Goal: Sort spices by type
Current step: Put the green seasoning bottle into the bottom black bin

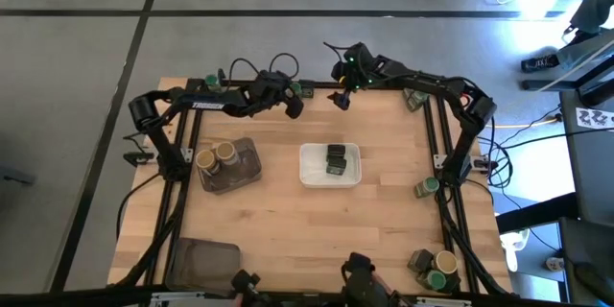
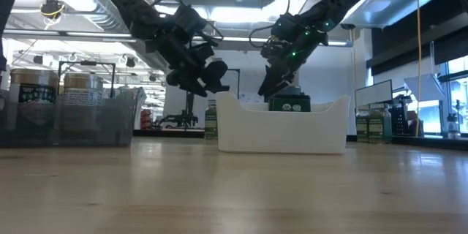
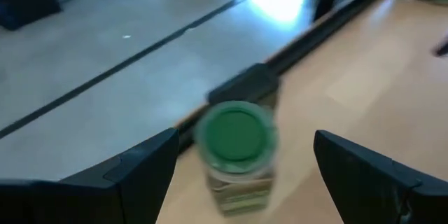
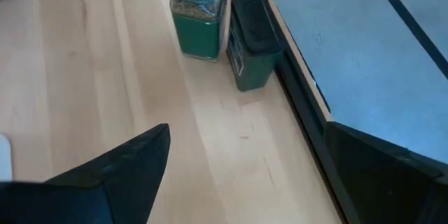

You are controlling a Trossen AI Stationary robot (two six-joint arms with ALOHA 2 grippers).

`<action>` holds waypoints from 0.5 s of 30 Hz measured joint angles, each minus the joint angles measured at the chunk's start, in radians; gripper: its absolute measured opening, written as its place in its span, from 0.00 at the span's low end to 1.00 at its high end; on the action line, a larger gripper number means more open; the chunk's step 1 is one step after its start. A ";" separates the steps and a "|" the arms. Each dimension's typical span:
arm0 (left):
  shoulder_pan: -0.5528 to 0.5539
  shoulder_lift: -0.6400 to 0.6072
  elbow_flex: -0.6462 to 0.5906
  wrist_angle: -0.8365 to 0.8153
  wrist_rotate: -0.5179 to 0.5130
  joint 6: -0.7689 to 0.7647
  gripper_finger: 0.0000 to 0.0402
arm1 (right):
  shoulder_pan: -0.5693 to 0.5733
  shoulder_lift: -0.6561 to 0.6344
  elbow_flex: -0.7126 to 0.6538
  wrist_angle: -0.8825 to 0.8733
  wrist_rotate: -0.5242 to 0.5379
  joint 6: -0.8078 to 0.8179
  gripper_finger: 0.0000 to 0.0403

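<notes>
A green-lidded spice jar (image 3: 234,147) stands upright on the table by the far edge, with a dark squarish tin (image 3: 241,87) right beside it. My left gripper (image 3: 243,155) hovers over the jar, open, a finger on each side and clear of it. My right gripper (image 4: 246,131) is open too, above the same far edge. In its wrist view the green-lidded jar (image 4: 198,14) and the dark tin (image 4: 252,42) stand side by side. Dark tins (image 1: 335,159) sit in the white tray (image 1: 309,178). Two tan-topped jars (image 1: 217,156) stand in a dark grey tray (image 1: 247,175).
A second dark grey tray (image 1: 201,261) lies at the near left corner. More spice containers stand along the right edge (image 1: 427,187), at the far right corner (image 1: 416,101) and at the near right corner (image 1: 434,269). Bare wood shows between the trays.
</notes>
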State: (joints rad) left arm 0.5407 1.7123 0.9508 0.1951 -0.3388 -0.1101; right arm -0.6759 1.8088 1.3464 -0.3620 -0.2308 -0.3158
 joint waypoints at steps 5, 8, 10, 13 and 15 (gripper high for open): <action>0.023 0.003 0.000 0.020 -0.011 -0.016 0.82 | 0.002 0.000 0.000 0.006 0.001 -0.006 0.93; 0.036 0.019 0.002 0.026 0.039 -0.020 0.82 | 0.001 0.005 0.000 0.022 0.001 -0.006 0.93; 0.038 0.036 0.002 0.042 0.050 -0.023 0.82 | 0.001 0.007 0.000 0.021 0.002 -0.008 0.93; 0.038 0.060 0.002 0.069 0.072 -0.020 0.82 | 0.001 0.010 0.000 0.020 0.002 -0.012 0.93; 0.038 0.075 0.002 0.096 0.080 -0.019 0.82 | 0.001 0.010 0.000 0.020 0.001 -0.017 0.93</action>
State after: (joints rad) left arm 0.5789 1.7872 0.9527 0.2913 -0.2584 -0.1287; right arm -0.6746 1.8191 1.3464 -0.3416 -0.2295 -0.3330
